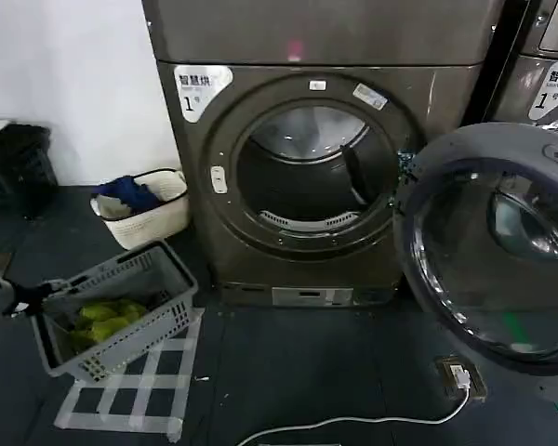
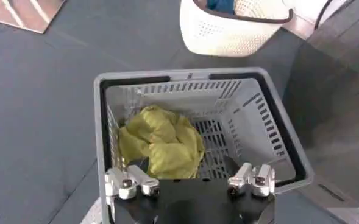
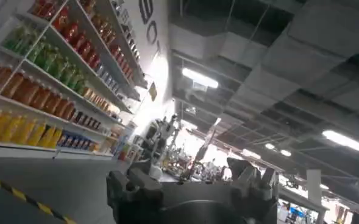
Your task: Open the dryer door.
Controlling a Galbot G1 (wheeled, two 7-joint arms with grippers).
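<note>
The dryer door (image 1: 493, 251), a big round porthole with dark glass in a grey frame, is swung wide open to the right of the grey-bronze dryer (image 1: 316, 37). The drum opening (image 1: 312, 172) is fully exposed. My left gripper (image 1: 39, 293) (image 2: 191, 182) is low at the far left, open over the near side of a grey plastic basket (image 1: 121, 307) (image 2: 277, 140), which stands at an angle on the floor. Yellow-green cloth (image 2: 161, 143) lies in it. My right gripper (image 3: 188, 182) points up at the ceiling, open, with nothing between its fingers.
A white basket (image 1: 149, 209) (image 2: 240, 27) with blue clothes stands left of the dryer. A tape grid (image 1: 130, 390) marks the floor under the grey basket. A white cable and floor socket (image 1: 460, 376) lie below the open door. A neighbouring machine (image 1: 549, 65) stands at the right.
</note>
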